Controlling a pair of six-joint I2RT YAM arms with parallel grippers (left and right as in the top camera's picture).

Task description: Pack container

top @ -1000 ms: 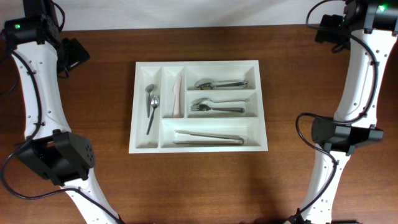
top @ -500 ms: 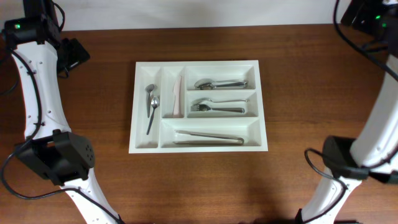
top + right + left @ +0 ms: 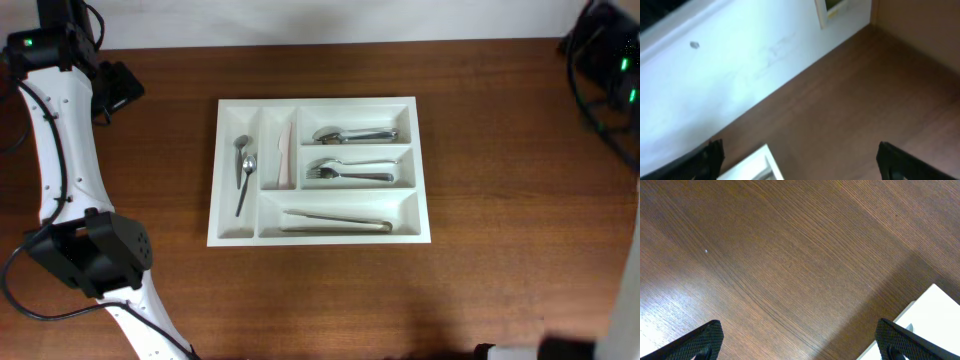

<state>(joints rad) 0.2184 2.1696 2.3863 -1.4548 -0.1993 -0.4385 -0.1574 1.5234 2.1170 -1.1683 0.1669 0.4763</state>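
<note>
Count: 1 white cutlery tray (image 3: 315, 102) on 1 wood table (image 3: 500, 200), 5 compts, 2 narrow + 3 wide.
Far-left narrow compt: 2 small spoons (image 3: 249, 163). 2nd narrow compt: 1 pale knife (image 3: 285, 155). Top wide compt: big spoons (image 3: 350, 133) nested, approx. 2 bowls showing, exact no. can't tell. Mid wide compt: forks (image 3: 345, 173) stacked, at least 2, exact no. can't tell. Bottom wide compt: long metal pcs (image 3: 335, 220), look like 2 side by side, could be 1 pair of tongs.
</note>
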